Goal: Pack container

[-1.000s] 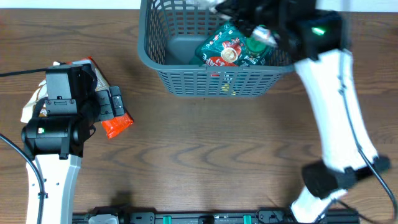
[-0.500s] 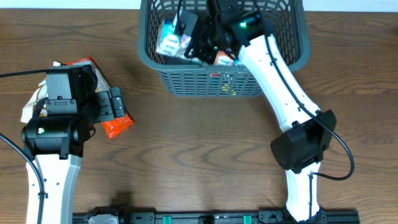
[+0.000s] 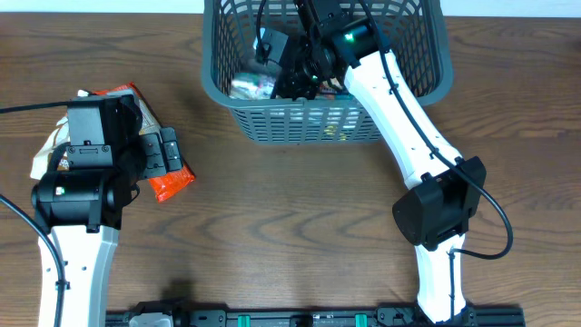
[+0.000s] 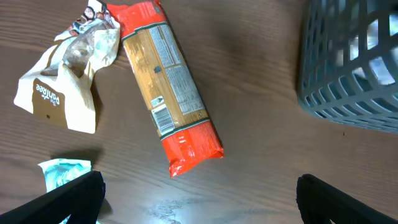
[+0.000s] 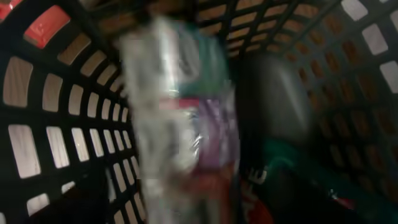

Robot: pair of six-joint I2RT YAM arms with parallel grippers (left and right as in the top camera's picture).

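Observation:
The container (image 3: 272, 123), a dark grey slotted basket, stands at the table's far middle. My right gripper (image 3: 289, 71) reaches down into its left half. A pale crinkly packet (image 3: 251, 87) lies just left of it on the basket floor. The right wrist view is blurred: that pale packet (image 5: 168, 112) fills the middle, a green packet (image 5: 292, 180) sits lower right, and my own fingers show dark at the lower edge. My left gripper (image 4: 202, 204) hangs open above an orange-red packet (image 4: 168, 93).
On the left of the table lie a beige packet (image 4: 62, 81) and a light blue packet (image 4: 62, 173) beside the orange-red one (image 3: 168, 182). The basket's corner (image 4: 348, 74) shows at the left wrist view's upper right. Lattice walls (image 5: 56, 124) close in around the right wrist.
My right arm shifted slightly left from the basket's middle and dipped lower. The pale packet now sits lower, towards the basket's front wall. The left arm has not moved.

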